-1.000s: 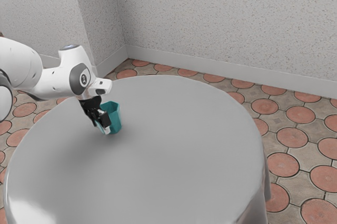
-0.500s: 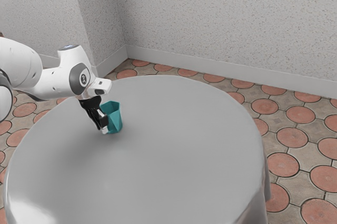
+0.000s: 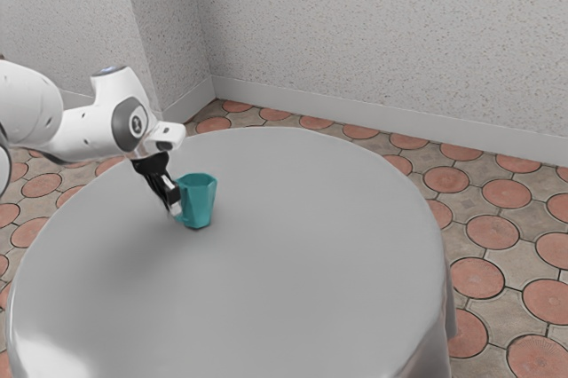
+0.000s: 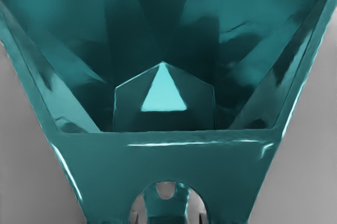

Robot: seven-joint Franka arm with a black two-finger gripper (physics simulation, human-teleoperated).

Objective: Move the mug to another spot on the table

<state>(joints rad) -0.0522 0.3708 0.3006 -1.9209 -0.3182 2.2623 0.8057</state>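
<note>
One teal mug (image 3: pixel 199 201) stands on or just above the tabletop (image 3: pixel 319 263) toward the exterior view's left, and the pincer (image 3: pixel 172 200) is closed narrowly on its handle-side wall. Such an off-centre hold could let it swing, slip or tip during travel.

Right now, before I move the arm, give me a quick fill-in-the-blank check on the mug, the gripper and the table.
1. The grey table under the mug has a ____ top.
2. The gripper grips the mug on its side toward the exterior view's ____.
3. In the wrist view, the inside of the mug is ____.
Missing words: round; left; empty.
</note>
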